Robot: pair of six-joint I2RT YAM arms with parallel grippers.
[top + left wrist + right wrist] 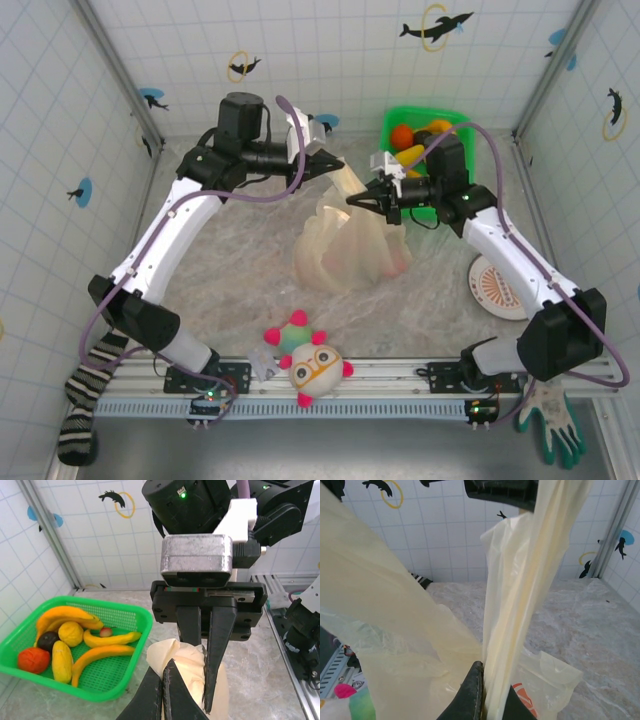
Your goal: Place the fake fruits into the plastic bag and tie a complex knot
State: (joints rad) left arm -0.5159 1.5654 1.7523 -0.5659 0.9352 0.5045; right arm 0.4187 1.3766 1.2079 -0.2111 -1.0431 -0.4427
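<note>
Bag (345, 250) stands bunched mid-table (230, 290), one handle strip (520, 580) drawn up taut. Left gripper (162, 692) is pinched tight on the strip's upper end. Right gripper (487, 695) is closing on what looks to us like the same strip, lower down, just beside the left.

No knot that we can see. Bananas and other fruits (105, 639) lie in the green basket (125, 682) behind the bag. Reddish patches show through the bag wall; we cannot tell fruit from print.

We judge the step to be working the handle for tying. To do it well, we would:
- keep the tension light, since the film is thin and may stretch or tear;
- keep the bag body seated on the table;
- move one arm at a time, since the fingers crowd each other.
</note>
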